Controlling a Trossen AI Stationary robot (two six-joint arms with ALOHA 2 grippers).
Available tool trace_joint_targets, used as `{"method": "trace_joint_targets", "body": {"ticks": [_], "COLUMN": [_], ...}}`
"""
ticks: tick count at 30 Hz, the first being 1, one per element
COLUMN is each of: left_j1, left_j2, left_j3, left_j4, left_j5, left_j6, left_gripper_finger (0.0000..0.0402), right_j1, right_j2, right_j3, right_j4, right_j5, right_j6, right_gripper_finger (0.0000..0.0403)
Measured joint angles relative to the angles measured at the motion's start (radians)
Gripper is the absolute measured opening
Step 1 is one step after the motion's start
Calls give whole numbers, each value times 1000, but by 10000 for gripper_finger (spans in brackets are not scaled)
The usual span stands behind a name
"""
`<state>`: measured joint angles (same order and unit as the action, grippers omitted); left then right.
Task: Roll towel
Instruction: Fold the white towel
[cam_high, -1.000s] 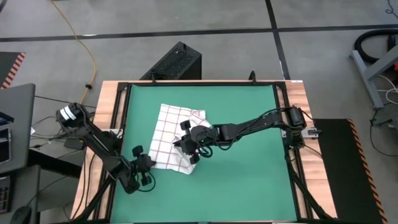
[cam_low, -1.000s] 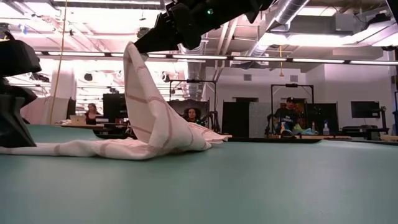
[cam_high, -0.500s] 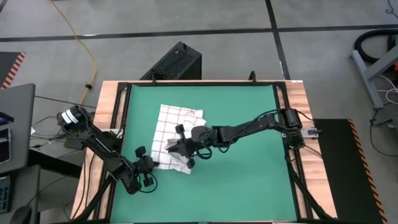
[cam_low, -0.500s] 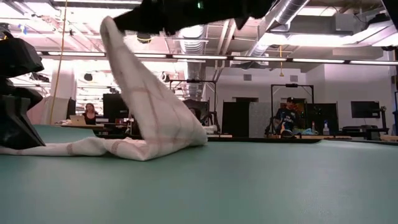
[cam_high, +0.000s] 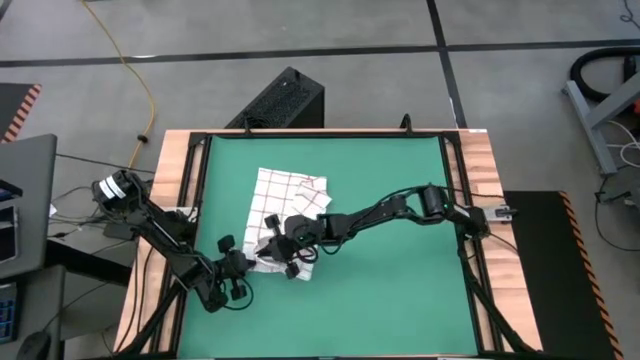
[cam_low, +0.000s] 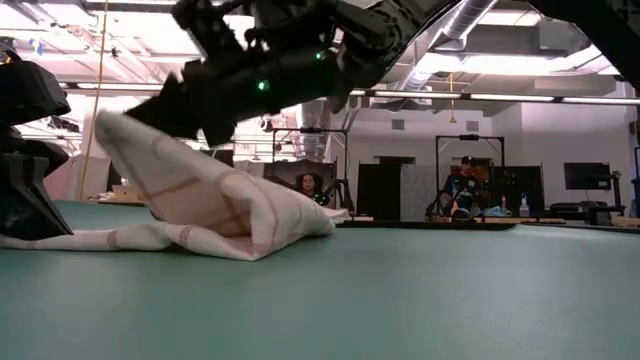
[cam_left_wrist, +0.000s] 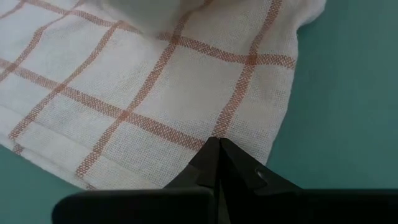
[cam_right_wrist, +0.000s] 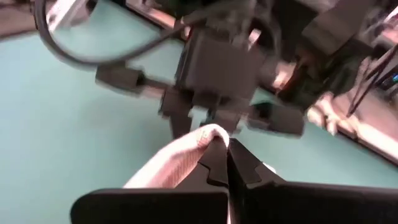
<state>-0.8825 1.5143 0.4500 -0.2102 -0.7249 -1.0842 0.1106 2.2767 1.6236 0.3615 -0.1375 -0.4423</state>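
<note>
Folding step: your right hand (cam_high: 272, 240) clenched towel (cam_high: 290, 195) edge, left hand (cam_high: 238, 262) clamped corner; nxt, lay fold flat.

Two slim black jointed arms w/ boxy link housings, thin black cables looped alongside. Left arm (cam_high: 150, 225): white-and-black round cap at shoulder end. Right arm (cam_high: 400, 208): small green lights glowing on wrist block. Fingers (cam_left_wrist: 214, 163) matt black, wedge-shaped, tapering to points, on flat black bar.

Both arms reach inward low, left gripper (cam_high: 243, 262) and right gripper (cam_high: 268, 247) clamped tight, nearly touching.
</note>
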Motion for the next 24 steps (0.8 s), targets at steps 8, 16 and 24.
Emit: {"method": "trace_joint_targets", "body": {"ticks": [8, 16, 24], "left_j1": [1, 1, 0], "left_j2": [-1, -3, -3], "left_j3": [0, 57, 194], "left_j4": [-13, -84, -285], "left_j5": [2, 24, 64], "left_j6": [10, 69, 90], "left_gripper_finger": [0, 0, 0], "right_j1": [-1, -22, -21], "right_j2": [36, 36, 36], "right_j3": [74, 74, 73], "right_j4": [-28, -61, -75], "right_j5": [-68, -74, -74], "right_j6": [0, 15, 16], "right_gripper_finger": [3, 3, 3]}}
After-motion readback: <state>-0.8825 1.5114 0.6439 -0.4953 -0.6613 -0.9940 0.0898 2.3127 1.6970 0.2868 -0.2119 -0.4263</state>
